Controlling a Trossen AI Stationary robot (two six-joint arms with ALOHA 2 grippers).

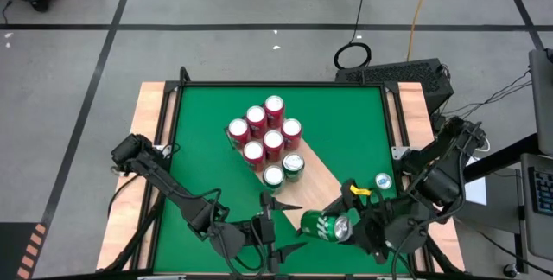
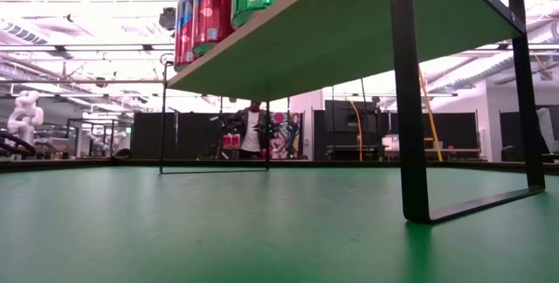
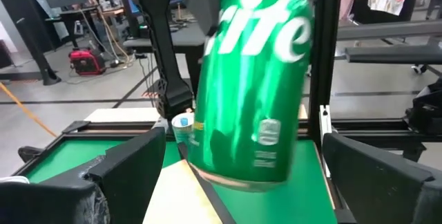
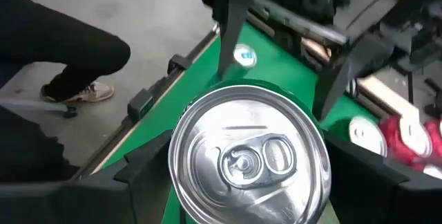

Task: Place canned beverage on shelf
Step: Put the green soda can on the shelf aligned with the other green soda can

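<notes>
six red cans (image 1: 264,130), four green cans (image 1: 326,225)

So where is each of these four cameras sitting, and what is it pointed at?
High view: above, looking straight down on both arms, the shelf, the green can.
Low view: at tabletop height, looking under the shelf; no arm shows.
Left wrist view: past its own fingers at the can.
Right wrist view: its fingers flank the can's top.
Shared: the green can.

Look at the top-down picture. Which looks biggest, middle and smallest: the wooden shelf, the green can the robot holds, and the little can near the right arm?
1. The shelf, by far.
2. The held green can, lying sideways in the right gripper.
3. The lone can, showing only its top.
</notes>
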